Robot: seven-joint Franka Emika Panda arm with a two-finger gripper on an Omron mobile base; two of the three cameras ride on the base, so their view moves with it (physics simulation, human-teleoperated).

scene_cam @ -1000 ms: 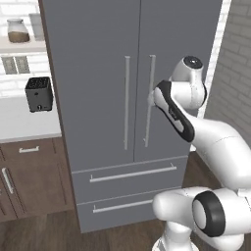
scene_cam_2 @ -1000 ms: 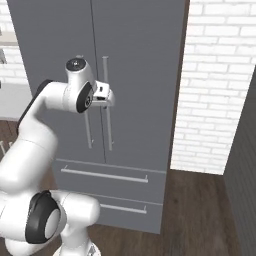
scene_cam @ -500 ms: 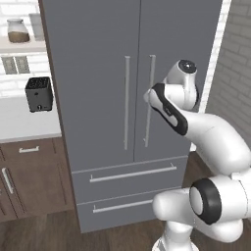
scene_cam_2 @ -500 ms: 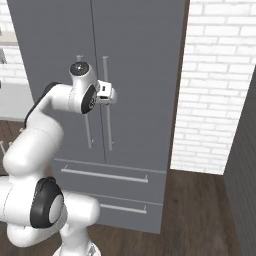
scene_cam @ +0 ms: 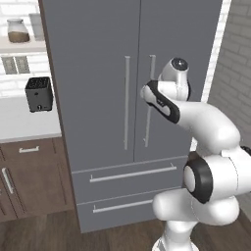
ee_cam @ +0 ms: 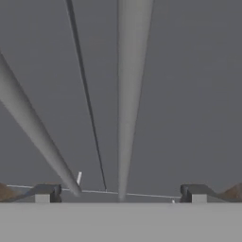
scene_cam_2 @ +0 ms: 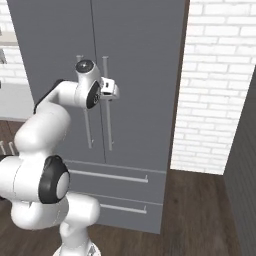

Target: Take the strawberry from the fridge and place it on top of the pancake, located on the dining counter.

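Observation:
The tall grey fridge (scene_cam: 98, 73) (scene_cam_2: 140, 60) stands shut, both doors closed. My gripper (scene_cam: 146, 91) (scene_cam_2: 115, 91) is in front of the upper part of the right door's bar handle (scene_cam: 148, 125) (scene_cam_2: 107, 125). In the hand view that handle (ee_cam: 130, 94) runs up between my wide-open fingertips (ee_cam: 47, 193), and the gripper (ee_cam: 120, 194) holds nothing. The left door's handle (ee_cam: 33, 127) slants past on the left. The strawberry is hidden behind the closed doors. The pancake and the dining counter are out of view.
Two lower drawers (scene_cam: 127, 174) sit under the doors. Left of the fridge, a white countertop (scene_cam: 24, 125) over brown cabinets (scene_cam: 29, 171) carries a dark toaster (scene_cam: 38, 94), with a jar (scene_cam: 18, 30) on a shelf above. A white brick wall (scene_cam_2: 215, 90) flanks the fridge's right side.
My hand has crept a little closer to the right door's handle while the arm folded in nearer the fridge. The gripper stays open and the doors remain closed.

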